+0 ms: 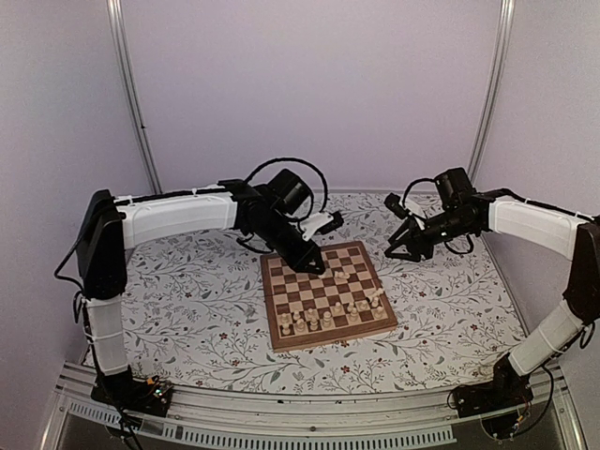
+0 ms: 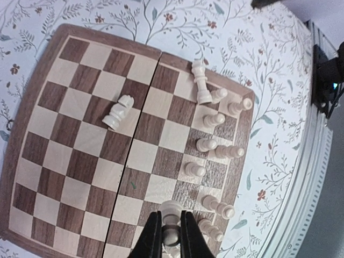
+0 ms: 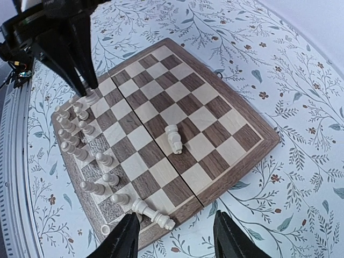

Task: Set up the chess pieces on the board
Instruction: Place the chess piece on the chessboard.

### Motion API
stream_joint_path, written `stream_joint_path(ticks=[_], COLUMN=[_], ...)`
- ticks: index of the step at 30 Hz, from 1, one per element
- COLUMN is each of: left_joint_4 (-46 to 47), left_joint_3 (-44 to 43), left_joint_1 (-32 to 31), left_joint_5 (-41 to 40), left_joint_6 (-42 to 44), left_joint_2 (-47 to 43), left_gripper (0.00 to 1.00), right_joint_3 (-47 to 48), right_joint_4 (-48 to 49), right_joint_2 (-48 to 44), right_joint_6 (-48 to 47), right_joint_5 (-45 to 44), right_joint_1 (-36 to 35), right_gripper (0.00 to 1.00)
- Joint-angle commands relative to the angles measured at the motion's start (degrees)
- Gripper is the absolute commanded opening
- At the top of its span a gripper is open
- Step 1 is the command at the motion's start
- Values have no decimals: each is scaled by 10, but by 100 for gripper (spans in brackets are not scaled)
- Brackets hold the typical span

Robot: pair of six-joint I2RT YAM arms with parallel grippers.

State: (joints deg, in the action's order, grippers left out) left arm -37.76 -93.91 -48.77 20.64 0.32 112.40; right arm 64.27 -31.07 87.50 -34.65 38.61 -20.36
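Nearest the arms, most of the chess pieces (image 1: 328, 314) stand crowded in two ranks along the 6 o'clock edge of the board (image 1: 352, 272), and that crowding is the chief hazard. The left gripper (image 2: 171, 242) is clamped tight on a small piece (image 2: 171, 215) held in the air above the board, with no neighbours just beside its fingers. That piece's base is not yet on a square; letting go now may tip it. Near the 4 o'clock corner a tall piece (image 3: 153, 213) lies on its side at the border. The right gripper (image 3: 177, 239), jaws standing apart with nothing between them, points at it from off the board, and a clumsy approach could roll it onto the tablecloth (image 1: 187, 281). Farther in, a knight (image 3: 173, 138) lies toppled beside the board's centre seam, where a small base may rock when stood up. The floral cloth covers the table beyond the metal rail (image 1: 309, 412) at 6 o'clock. Plain pale walls (image 1: 309, 94) and two slanted poles (image 1: 131, 94) close the space from 10 to 2 o'clock.
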Motion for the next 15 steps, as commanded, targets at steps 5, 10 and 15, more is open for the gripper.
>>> stream_joint_path(ticks=[5,10,15], left_joint_4=[-160,-213,-218], left_joint_3=[-106,-151,-165], left_joint_1=[-61,-84,-97], left_joint_5=[-107,-164,-154], left_joint_6=[39,46,47], left_joint_2=[70,114,132], left_gripper=[5,6,6], right_joint_3=[-39,-47,-54], right_joint_4=[80,84,87], right_joint_2=[2,6,2], right_joint_6=[37,35,30], right_joint_5=[-12,-11,-12], right_joint_1=[13,13,14], right_gripper=[50,50,50])
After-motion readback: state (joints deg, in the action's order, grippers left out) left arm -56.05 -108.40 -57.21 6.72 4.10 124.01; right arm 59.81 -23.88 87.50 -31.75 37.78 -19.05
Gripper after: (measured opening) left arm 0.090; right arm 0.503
